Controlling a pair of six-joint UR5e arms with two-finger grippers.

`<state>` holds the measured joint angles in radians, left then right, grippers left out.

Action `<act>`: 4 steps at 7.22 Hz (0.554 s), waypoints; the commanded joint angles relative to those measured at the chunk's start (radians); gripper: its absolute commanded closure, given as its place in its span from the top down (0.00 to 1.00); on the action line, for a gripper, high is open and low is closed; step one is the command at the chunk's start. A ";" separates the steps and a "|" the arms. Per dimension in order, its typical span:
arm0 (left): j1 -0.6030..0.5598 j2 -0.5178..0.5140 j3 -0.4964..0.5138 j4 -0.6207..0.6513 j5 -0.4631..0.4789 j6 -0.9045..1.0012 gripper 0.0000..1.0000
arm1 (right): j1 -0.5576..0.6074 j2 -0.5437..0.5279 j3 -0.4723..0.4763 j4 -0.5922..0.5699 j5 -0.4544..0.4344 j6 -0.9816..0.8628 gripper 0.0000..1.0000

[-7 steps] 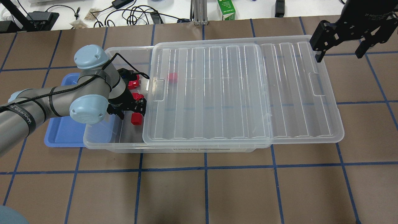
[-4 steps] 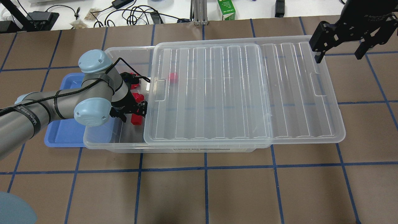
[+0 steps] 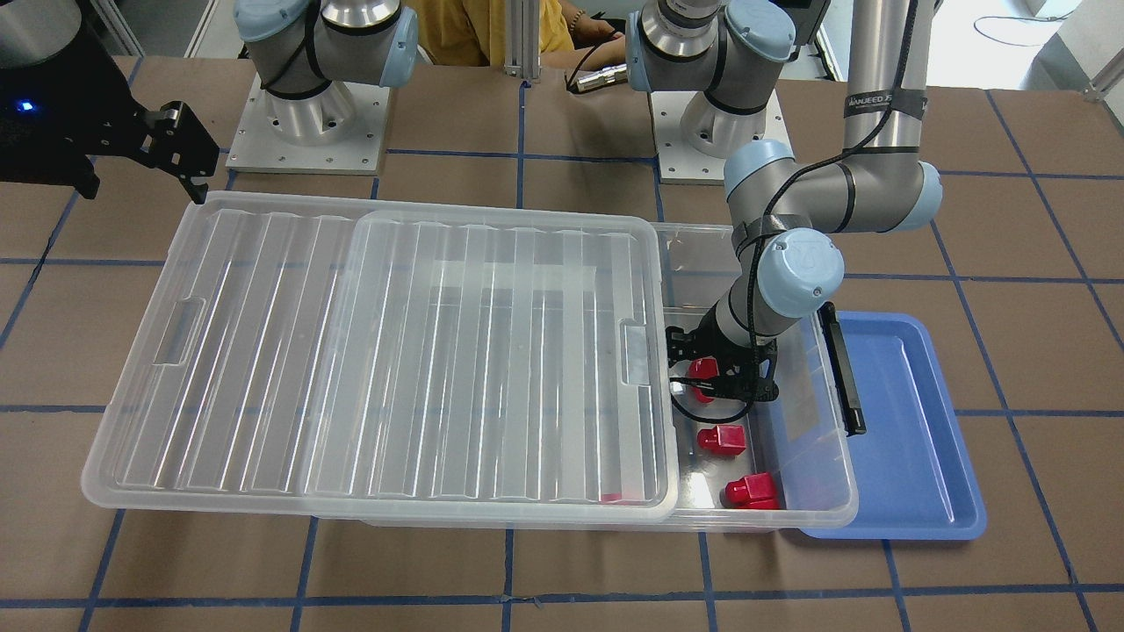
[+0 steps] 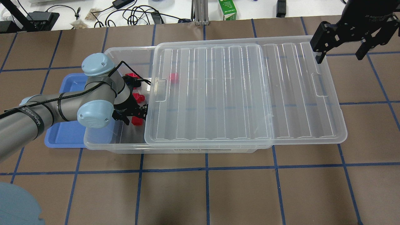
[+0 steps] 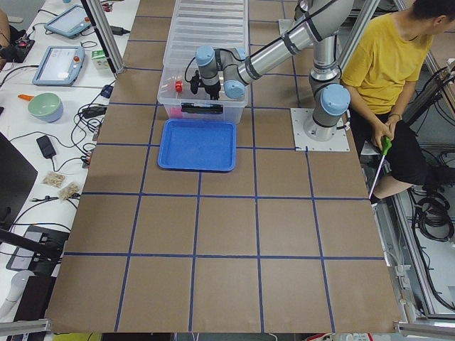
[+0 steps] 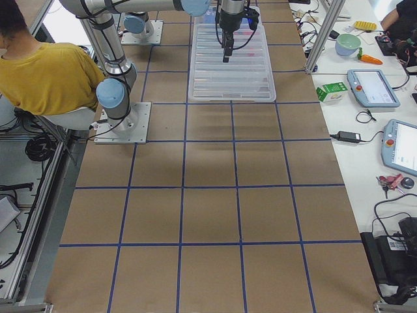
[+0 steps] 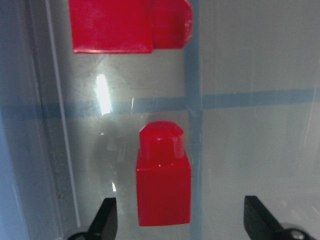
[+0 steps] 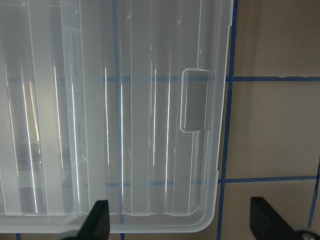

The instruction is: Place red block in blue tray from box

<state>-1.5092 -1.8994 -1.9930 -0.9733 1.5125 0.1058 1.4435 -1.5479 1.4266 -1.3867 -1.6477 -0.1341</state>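
Observation:
My left gripper (image 4: 134, 116) is open inside the uncovered end of the clear box (image 4: 112, 145). In the left wrist view (image 7: 180, 222) its fingertips stand wide apart on either side of a red block (image 7: 163, 175), not touching it. That red block (image 3: 700, 377) lies on the box floor. Two more red blocks (image 3: 722, 439) (image 3: 749, 490) lie beyond it, and another (image 4: 173, 78) shows under the lid. The blue tray (image 4: 62, 134) sits against the box's short end and holds nothing. My right gripper (image 4: 340, 53) is open and empty above the lid's far right corner.
The ribbed clear lid (image 4: 243, 93) is slid toward my right and overhangs the box. A black latch handle (image 3: 841, 369) sits on the box end next to the tray. Cables and a green carton (image 4: 227, 10) lie beyond the table's far edge.
My left gripper has come down a little over the nearest red block. The right arm has not moved.

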 commanded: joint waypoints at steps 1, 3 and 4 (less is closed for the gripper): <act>0.003 -0.006 0.005 -0.001 0.002 0.014 0.45 | 0.000 0.000 0.000 0.000 -0.001 -0.004 1.00; 0.023 -0.001 0.020 0.001 0.008 0.015 0.04 | 0.000 0.000 0.000 0.000 -0.001 0.001 1.00; 0.027 0.009 0.022 0.001 0.009 0.015 0.00 | 0.000 -0.001 0.002 0.002 -0.001 0.001 1.00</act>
<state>-1.4910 -1.8991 -1.9751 -0.9727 1.5194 0.1206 1.4435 -1.5480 1.4270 -1.3861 -1.6490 -0.1343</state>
